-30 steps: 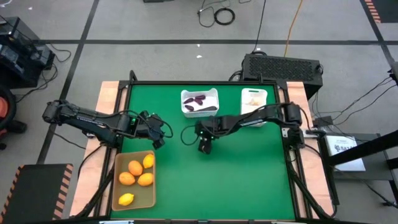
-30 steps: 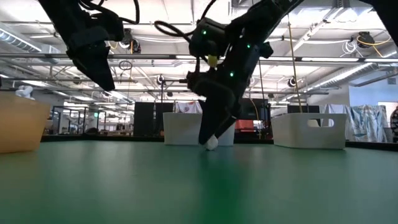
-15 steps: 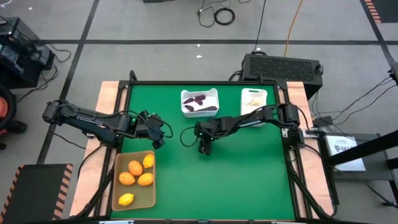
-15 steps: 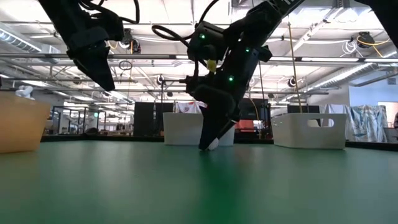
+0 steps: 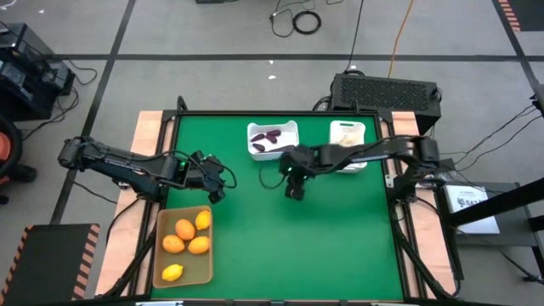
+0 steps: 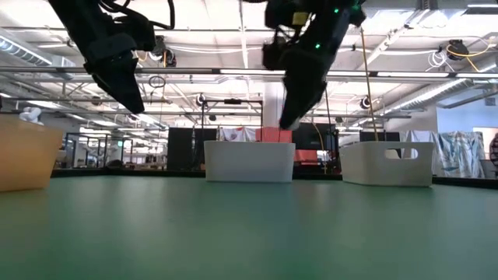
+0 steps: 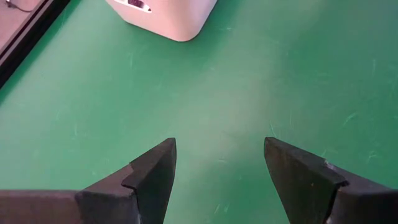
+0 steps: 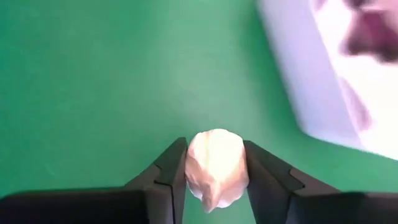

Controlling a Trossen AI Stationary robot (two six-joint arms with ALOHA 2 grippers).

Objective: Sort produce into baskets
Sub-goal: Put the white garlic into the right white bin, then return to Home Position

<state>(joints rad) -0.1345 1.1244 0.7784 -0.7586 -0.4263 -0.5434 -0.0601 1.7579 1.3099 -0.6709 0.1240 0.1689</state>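
Note:
My right gripper hangs over the middle of the green table and is shut on a small white garlic bulb; in the low view it is well above the table. The squarish white bin holds dark purple pieces, the narrower white bin holds pale bulbs, and the tan tray holds orange and yellow fruits. My left gripper is open and empty above the tray's far right corner; it also shows in the left wrist view. My right gripper pinches the garlic bulb by its two opposite sides between its two fingers. The fingers point down at a slant. The bulb is lifted clear of the table.
The squarish bin shows in the right wrist view close ahead of the held bulb. In the low view both white bins stand at the far side and the tan tray at the left. Bare green table lies in the middle and near right.
My right gripper has taken the white bulb up off the table, lifting it clear, and has moved up and toward the table's right and far side, nearer the white bins. The left arm has kept still.

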